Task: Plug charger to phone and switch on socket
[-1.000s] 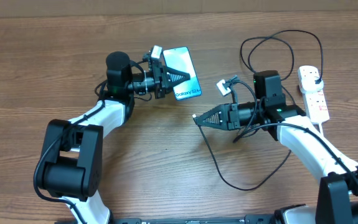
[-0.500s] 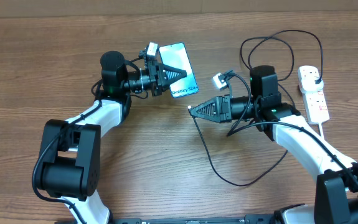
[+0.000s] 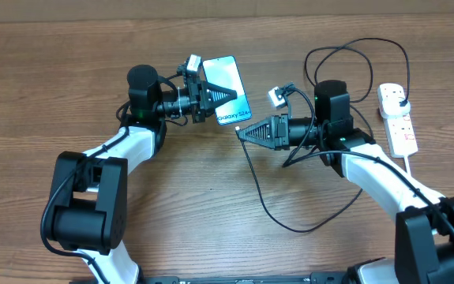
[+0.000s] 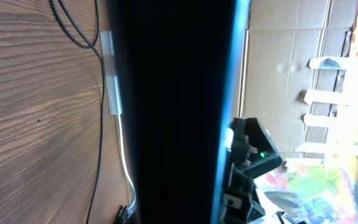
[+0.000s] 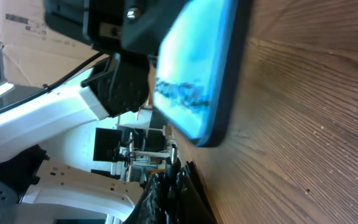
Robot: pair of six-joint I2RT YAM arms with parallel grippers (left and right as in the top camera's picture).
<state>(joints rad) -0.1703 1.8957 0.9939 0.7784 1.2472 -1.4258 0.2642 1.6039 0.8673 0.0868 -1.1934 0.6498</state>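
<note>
I count two grippers, one phone, one charger and one socket on the wooden table [image 3: 69,63].

My left gripper [image 3: 225,95] is clamped on the phone [image 3: 225,72], one finger across the lit screen. On the left wrist view the phone's dark edge [image 4: 172,112] fills the frame between the fingers. The end with the small text points away from this hand and toward the other arm.

My right gripper [image 3: 244,132] has its fingers pinched nearly together on the charger [image 3: 300,230] at its connector end, and the black cable trails back under that wrist in a wide loop. On the right wrist view the tip sits just off the phone's bottom corner [image 5: 211,134], near it but not seated.

The socket [image 3: 400,126] lies well behind the right gripper, beside that arm's elbow, with neither hand touching it.
</note>
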